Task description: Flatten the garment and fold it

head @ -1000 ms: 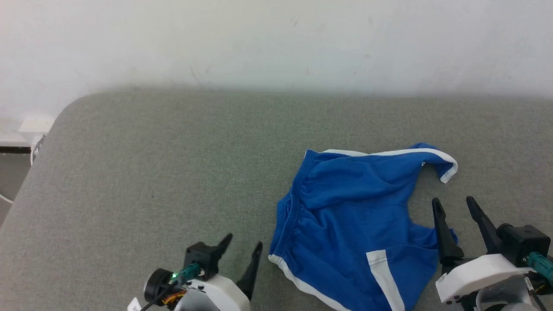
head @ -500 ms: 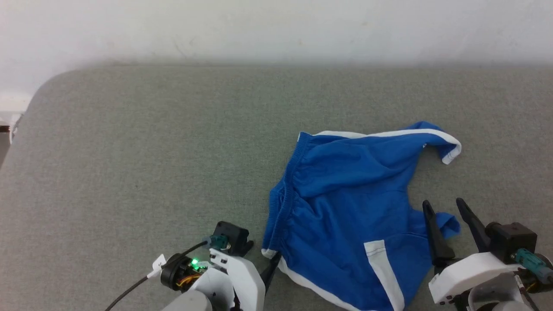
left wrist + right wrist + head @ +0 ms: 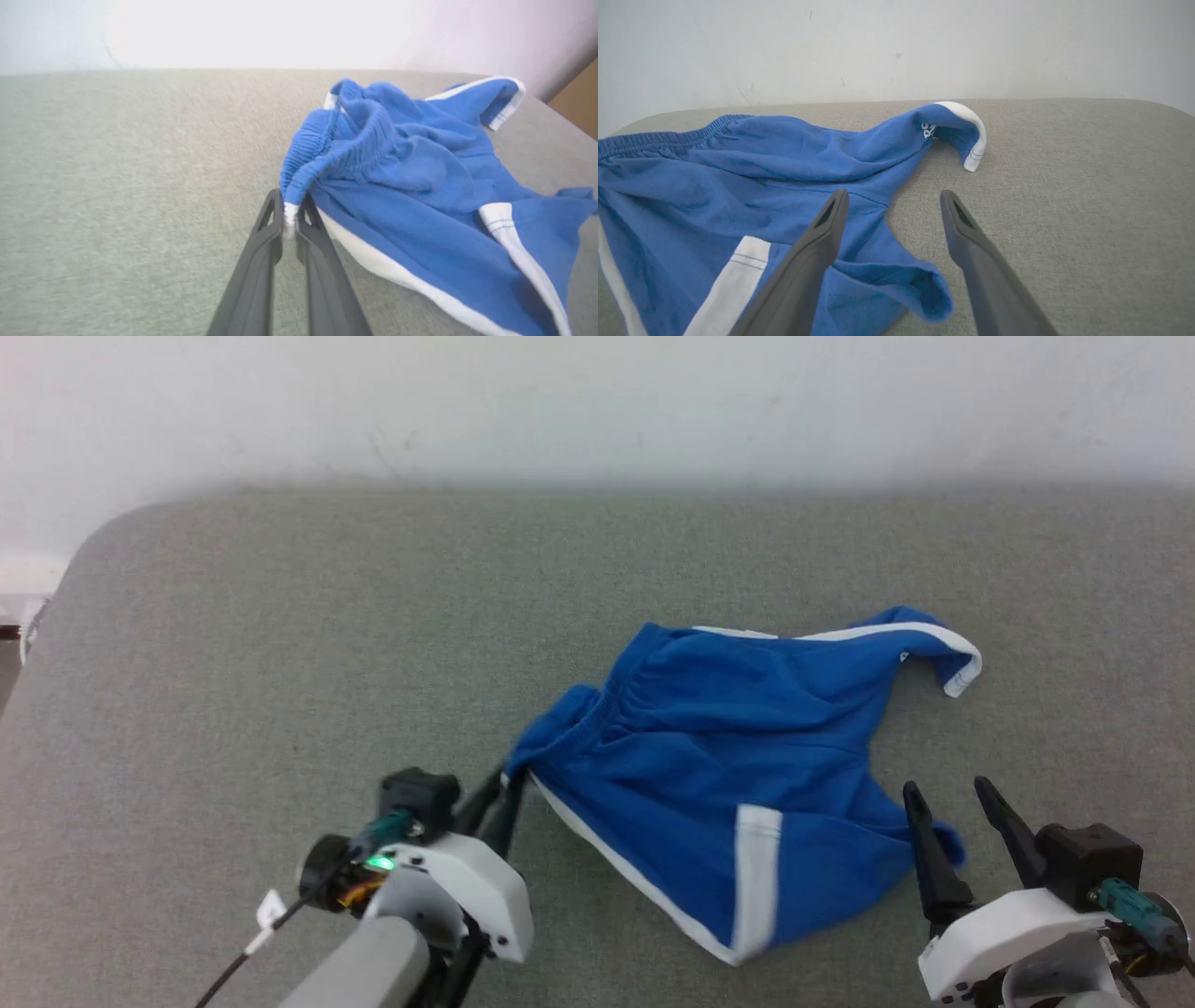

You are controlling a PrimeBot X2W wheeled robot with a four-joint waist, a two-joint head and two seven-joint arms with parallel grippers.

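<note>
The garment (image 3: 747, 747) is a pair of bright blue shorts lying rumpled on a grey padded surface (image 3: 280, 644) that runs up to a pale wall (image 3: 560, 401).

At the shorts' left corner, where the gathered waistband (image 3: 597, 709) meets the white side stripe, the left gripper (image 3: 512, 779) has its two dark fingers (image 3: 261, 261) pressed together on the cloth. In the left wrist view a small bit of white trim shows squeezed between the tips of the left gripper (image 3: 289, 205), and the waistband runs up and away from them in a bunched ridge. The blue fabric (image 3: 420, 186) tapers to a point toward that grip.

On the shorts' opposite side, by the crotch and the nearer leg opening, the right gripper (image 3: 946, 789) has its fingers (image 3: 808, 270) spread wide with nothing between them. From the right wrist view of this gripper (image 3: 894, 196), one finger lies across the blue cloth (image 3: 738, 186) and the other across bare grey padding; I cannot tell whether either touches down. A small folded flap of blue sits just below the gap.

The far leg of the shorts arches up and curls over, its white hem (image 3: 976, 140) turned toward the padding, with a small white logo (image 3: 928, 129) beside it. A broad white stripe (image 3: 756, 868) crosses the near leg.
</note>
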